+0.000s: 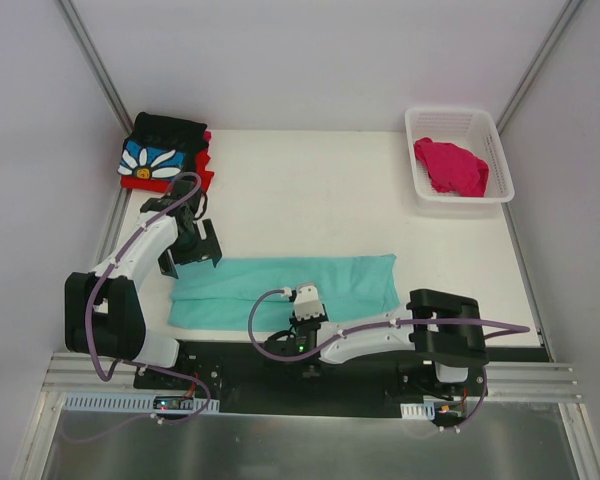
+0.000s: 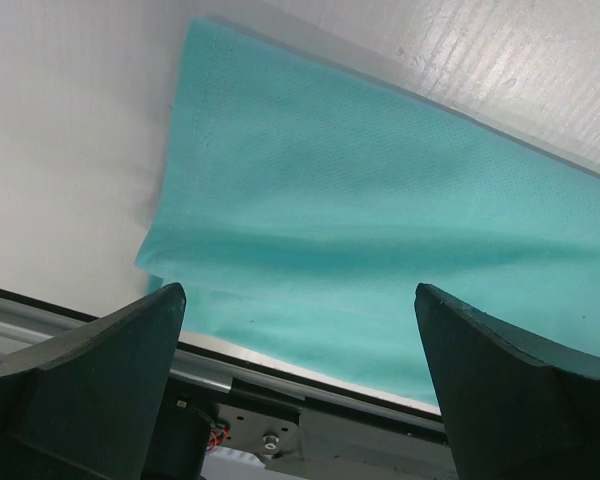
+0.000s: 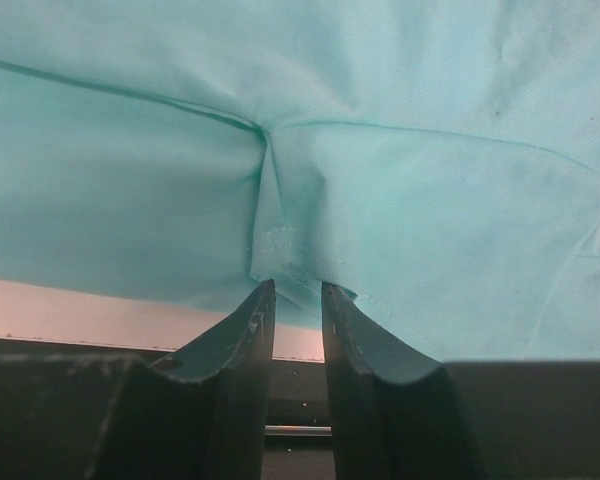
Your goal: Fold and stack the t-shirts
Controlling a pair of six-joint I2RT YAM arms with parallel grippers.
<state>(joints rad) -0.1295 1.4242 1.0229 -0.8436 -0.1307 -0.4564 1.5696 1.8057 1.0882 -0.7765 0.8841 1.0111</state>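
Sitting in the white basket (image 1: 450,112) at the far right of the desk (image 1: 310,190) is the pink shirt (image 1: 452,166). The mint shirt (image 1: 280,285) lies flat along the near edge. The right end effector (image 3: 298,295), almost closed, is at its near hem. The left end effector (image 1: 192,258) hovers wide open over its left end, holding nothing.

Top camera looks down on the whole table (image 1: 310,180); 2 wrist cameras sit close over its mint-teal shirt (image 1: 350,282).

Red t-shirt (image 1: 204,181) mostly under black t-shirt (image 1: 166,131)
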